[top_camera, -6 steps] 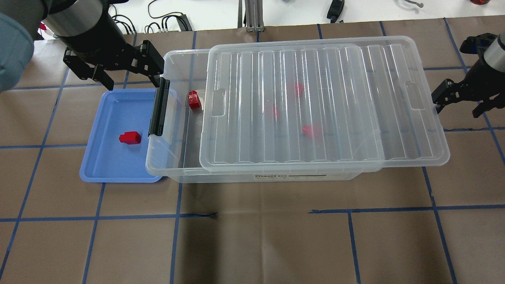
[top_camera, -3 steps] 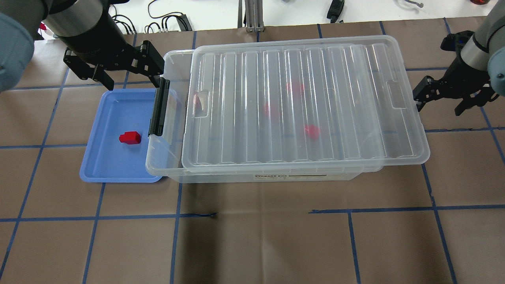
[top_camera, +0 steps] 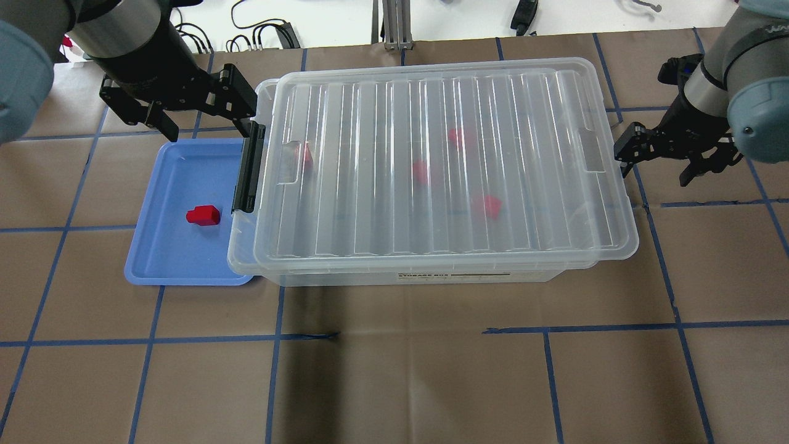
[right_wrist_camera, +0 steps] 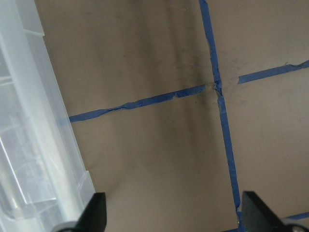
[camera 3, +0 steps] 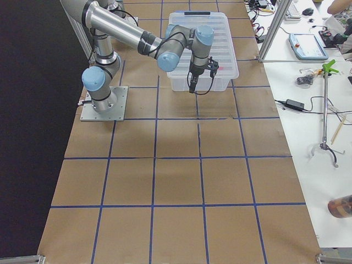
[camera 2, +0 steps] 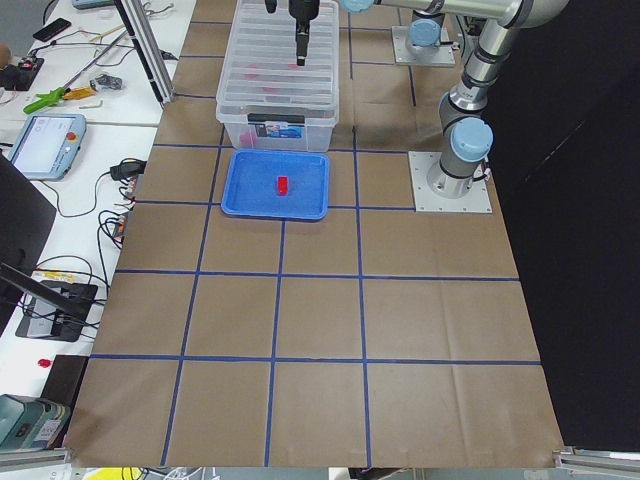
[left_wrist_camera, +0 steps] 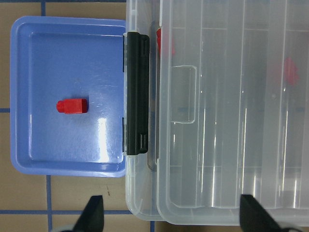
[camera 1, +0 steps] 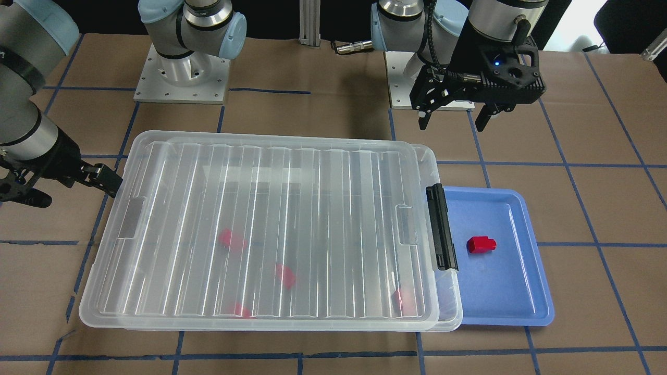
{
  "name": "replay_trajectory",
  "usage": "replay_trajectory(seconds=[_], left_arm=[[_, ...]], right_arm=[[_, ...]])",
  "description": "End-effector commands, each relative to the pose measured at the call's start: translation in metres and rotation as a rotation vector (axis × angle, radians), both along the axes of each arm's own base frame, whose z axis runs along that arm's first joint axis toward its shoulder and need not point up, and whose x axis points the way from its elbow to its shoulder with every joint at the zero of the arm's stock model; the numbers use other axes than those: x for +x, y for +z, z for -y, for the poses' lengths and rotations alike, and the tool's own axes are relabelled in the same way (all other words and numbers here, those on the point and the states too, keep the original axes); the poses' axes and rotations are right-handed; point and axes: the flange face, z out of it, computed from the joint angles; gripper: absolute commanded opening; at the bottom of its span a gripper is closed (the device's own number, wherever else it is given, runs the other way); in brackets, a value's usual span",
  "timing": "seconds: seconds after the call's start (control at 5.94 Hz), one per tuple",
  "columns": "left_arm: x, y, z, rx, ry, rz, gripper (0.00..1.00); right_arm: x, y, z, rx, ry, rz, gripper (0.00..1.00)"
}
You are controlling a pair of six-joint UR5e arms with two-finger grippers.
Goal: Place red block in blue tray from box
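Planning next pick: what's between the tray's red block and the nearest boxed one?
The black latch and end wall of the box; the lid covers that boxed block. Seen overhead.

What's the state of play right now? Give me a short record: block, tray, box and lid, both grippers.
red block: lying in the blue tray, nothing gripping it
box: lid covers nearly all of it
other red blocks: four, blurred under the lid
left gripper: open, empty, raised above the box's tray end
right gripper: open, empty, at the lid's opposite short end; contact unclear
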Motion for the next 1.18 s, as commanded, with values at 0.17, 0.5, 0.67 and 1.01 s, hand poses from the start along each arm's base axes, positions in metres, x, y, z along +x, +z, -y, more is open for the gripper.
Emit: replay_trajectory(seconds=[0.17, 0.5, 0.67, 1.01], left_arm=[[0.0, 0.0, 0.0, -0.001, 0.0, -0.003, 0.98], [0.0, 0.0, 0.0, 0.001, 0.0, -0.003, 0.98], [0.0, 0.0, 0.001, 0.001, 0.0, -0.003, 0.98], [0.0, -0.001, 0.001, 0.001, 0.0, -0.004, 0.98]], right_arm=[[0.011, 0.001, 0.001, -0.012, 0.002, 0.039, 1.0], [0.011, 0.007, 0.002, -0.021, 0.017, 0.02, 1.0], [0.013, 0.036, -0.002, -0.073, 0.018, 0.005, 1.0], [0.031, 0.095, -0.013, -0.114, 0.037, -0.007, 1.0]])
